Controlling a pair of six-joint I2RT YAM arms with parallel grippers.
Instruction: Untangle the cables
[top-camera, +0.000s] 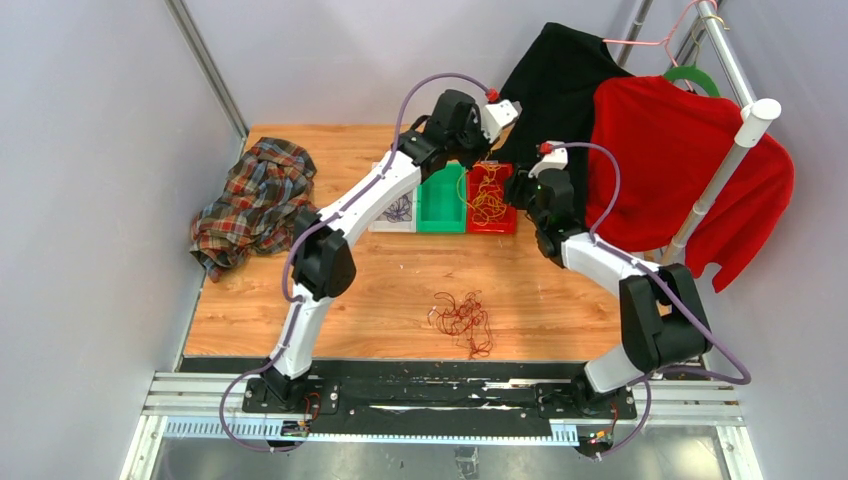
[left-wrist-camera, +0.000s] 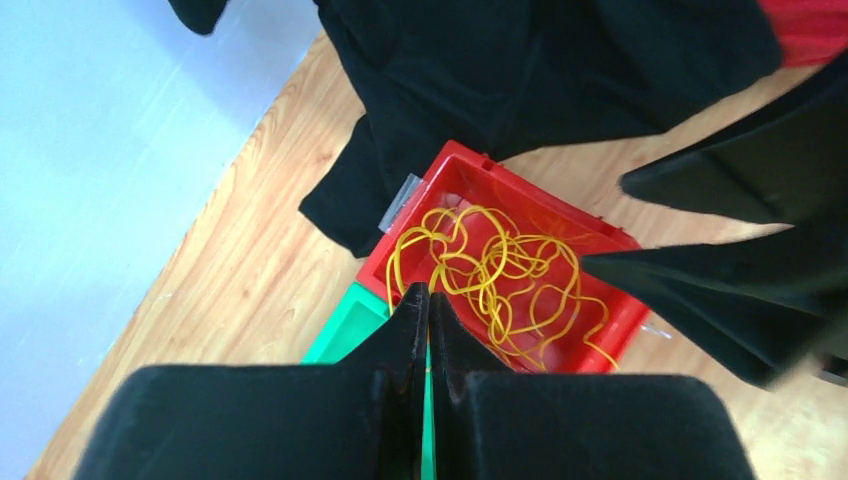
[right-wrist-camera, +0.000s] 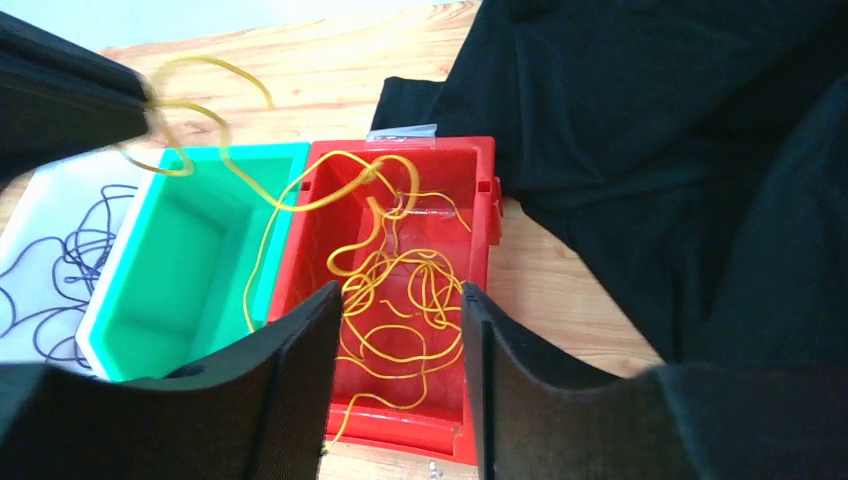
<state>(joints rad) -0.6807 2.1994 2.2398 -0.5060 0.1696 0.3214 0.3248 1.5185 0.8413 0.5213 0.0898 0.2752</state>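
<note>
My left jaws clench one strand of the yellow cables (right-wrist-camera: 395, 290), slanting down into the red bin (right-wrist-camera: 485, 215). My right jaws hang released above it. Red cables (top-camera: 462, 320) lie on open counter (top-camera: 560, 290).

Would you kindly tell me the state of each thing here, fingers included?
left gripper: fingers shut on a strand of the yellow cables.
right gripper: fingers open above the red bin.
yellow cables: tangled, mostly inside the red bin.
dark red cables: tangled on the table.
purple cables: loose in the white bin.
</note>
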